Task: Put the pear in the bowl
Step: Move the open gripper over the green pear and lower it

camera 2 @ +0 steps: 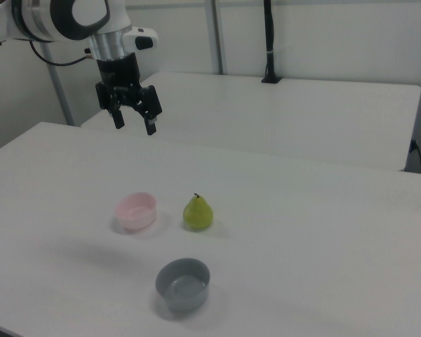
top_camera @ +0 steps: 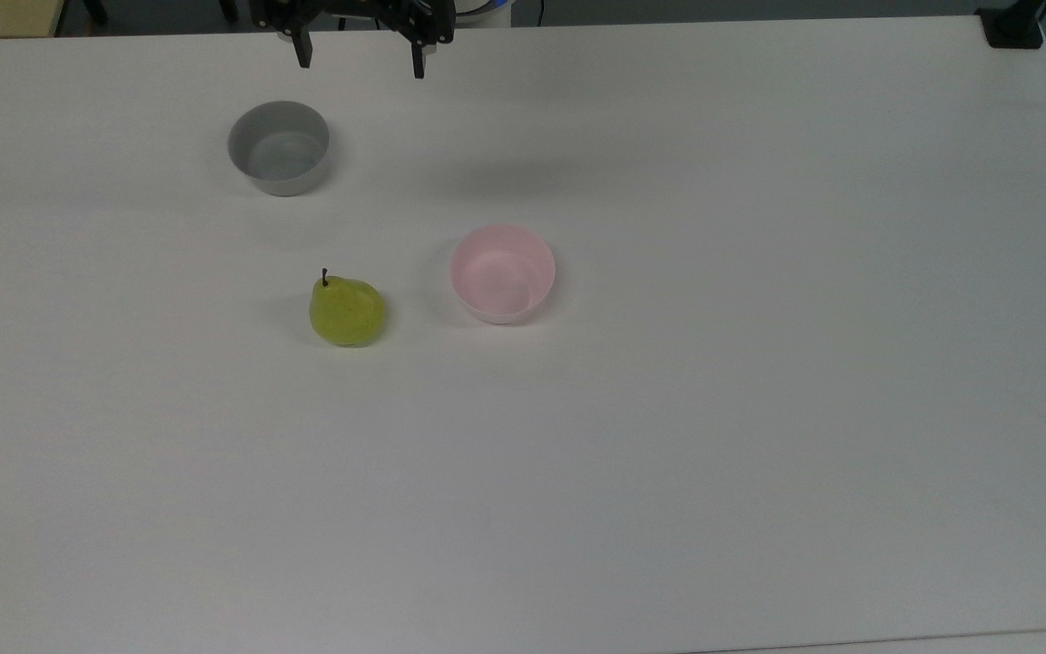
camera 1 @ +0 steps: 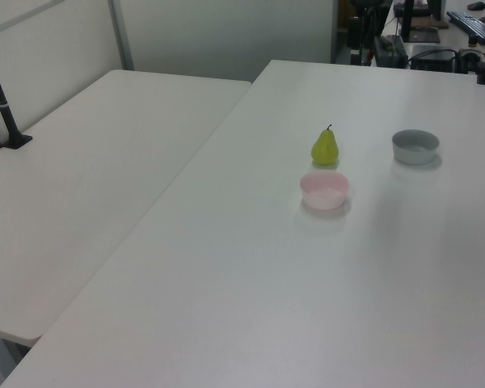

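Yellow-green, the pear is sitting on the white table just left of the pink bowl in the top view, so you are still needing to grab it, with the gripper hanging spread wide, holding nothing, high above.

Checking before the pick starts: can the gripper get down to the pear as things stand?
Probably yes. The gripper hangs open and high above the table, and the pear stands alone, clear of the pink bowl and grey bowl, with nothing over it.
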You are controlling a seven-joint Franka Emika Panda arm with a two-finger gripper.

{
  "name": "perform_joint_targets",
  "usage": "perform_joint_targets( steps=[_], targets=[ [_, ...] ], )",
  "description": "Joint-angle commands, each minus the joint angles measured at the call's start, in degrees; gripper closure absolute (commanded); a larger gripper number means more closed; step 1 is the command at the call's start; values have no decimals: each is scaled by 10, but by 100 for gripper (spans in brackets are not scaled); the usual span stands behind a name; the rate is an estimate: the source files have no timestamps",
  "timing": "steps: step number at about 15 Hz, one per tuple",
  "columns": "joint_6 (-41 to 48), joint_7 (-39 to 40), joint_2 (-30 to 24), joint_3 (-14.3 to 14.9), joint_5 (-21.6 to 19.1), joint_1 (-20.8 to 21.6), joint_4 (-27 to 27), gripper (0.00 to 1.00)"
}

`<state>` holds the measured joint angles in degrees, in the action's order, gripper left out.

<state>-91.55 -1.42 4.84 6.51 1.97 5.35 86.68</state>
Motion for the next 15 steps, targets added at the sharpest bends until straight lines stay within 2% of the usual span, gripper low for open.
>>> perform_joint_targets(
  steps=[1, 8, 11, 15],
  targets=[
    [2, 1, -11, 7, 3, 9, 14, 0],
    [1, 6, -6, 8, 2, 5, 12, 0],
    [-43, 20, -2, 11, 2, 4, 18, 0],
    [-57, 48, 21, 11, 3, -10, 18, 0]
  ],
)
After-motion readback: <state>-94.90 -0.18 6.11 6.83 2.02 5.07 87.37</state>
